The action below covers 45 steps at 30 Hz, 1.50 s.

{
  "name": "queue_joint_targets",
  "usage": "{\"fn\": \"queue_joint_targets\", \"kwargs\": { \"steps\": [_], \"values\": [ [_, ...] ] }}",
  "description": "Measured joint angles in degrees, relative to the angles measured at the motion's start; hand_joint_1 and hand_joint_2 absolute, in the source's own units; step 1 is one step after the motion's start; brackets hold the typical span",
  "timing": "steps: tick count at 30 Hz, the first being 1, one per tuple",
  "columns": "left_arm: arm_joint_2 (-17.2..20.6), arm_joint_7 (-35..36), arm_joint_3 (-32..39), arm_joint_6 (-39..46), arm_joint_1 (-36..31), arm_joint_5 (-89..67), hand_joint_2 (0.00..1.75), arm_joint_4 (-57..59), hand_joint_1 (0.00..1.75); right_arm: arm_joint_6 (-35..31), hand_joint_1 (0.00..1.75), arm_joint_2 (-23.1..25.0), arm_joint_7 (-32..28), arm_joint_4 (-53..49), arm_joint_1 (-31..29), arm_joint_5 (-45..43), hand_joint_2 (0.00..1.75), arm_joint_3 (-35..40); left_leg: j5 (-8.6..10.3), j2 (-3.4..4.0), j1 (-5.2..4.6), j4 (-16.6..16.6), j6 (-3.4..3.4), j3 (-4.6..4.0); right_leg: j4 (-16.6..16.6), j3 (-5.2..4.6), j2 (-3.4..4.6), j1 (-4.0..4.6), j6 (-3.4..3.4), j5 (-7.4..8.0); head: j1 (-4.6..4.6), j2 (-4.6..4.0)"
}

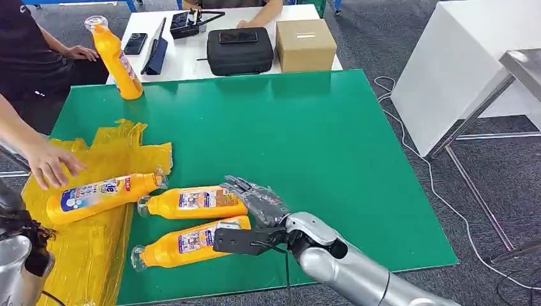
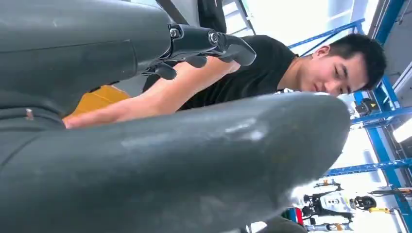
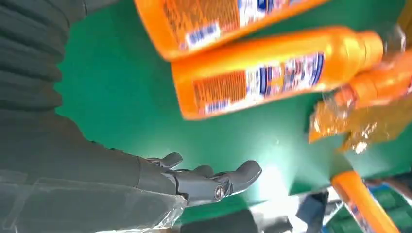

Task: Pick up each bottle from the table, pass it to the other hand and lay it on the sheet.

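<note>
I am holding the right hand [image 1: 255, 210] at the base ends of two orange plastic bottles with blue-and-white labels, both lying on their sides on the green table mat [image 1: 306, 127]. The fingers [image 1: 245, 191] are lying spread at the base of the farther lying bottle [image 1: 191, 201], while the wrist camera's mount is showing over the base of the nearer lying bottle [image 1: 188, 243]. In the right wrist view the hand [image 3: 209, 182] is showing open over bare mat, grasping nothing.

Taking the crumpled yellow plastic sheet [image 1: 96, 248] as landmark: a third orange bottle [image 1: 102, 196] is lying on the sheet, with a person's hand [image 1: 51, 164] resting just beside it. The two bottles at my hand are lying just off the sheet's edge, necks pointing towards it. A fourth orange bottle [image 1: 118, 60] is standing tilted at the mat's far corner, well beyond the sheet.

I am seeing the left hand [image 2: 204, 46] close up in the left wrist view, fingers extended with nothing visible in them.

Risks, in my judgement:
- The hand is open near two bottles; moving in could nudge one and roll it away.
- The smooth round bodies are likely to slip in a loose grasp.
- The person's hand is lying in the placing area; a handover towards the sheet could strike it.
</note>
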Motion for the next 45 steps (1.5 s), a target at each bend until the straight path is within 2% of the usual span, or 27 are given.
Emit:
{"fn": "queue_joint_targets", "kwargs": {
  "steps": [13,32,45],
  "values": [
    [0.0,0.3,0.0,0.0,-0.6,-0.3,0.0,0.6,0.0,1.1,0.0,1.6,0.6,3.1,0.2,0.0,1.75,0.5,0.01,0.0,0.0,0.0,0.0,0.0,0.0,0.0,0.0,0.0,0.0,0.0,0.02,0.02],
    [-0.1,-1.2,0.0,-0.7,-2.1,2.8,0.0,3.2,0.0,2.2,0.0,4.6,2.0,14.7,-1.2,5.6,1.75,3.7,0.01,0.04,0.0,0.0,0.0,0.02,0.0,0.01,0.01,0.0,0.0,0.0,0.0,0.0],
    [-0.1,-1.7,0.0,-0.1,-1.5,4.5,0.0,3.5,0.0,2.4,0.0,6.1,1.7,15.7,-1.6,7.3,1.75,5.5,0.01,0.03,0.02,0.0,0.0,0.03,0.0,0.02,0.0,0.02,-0.01,0.01,0.0,0.02]
  ]
}}
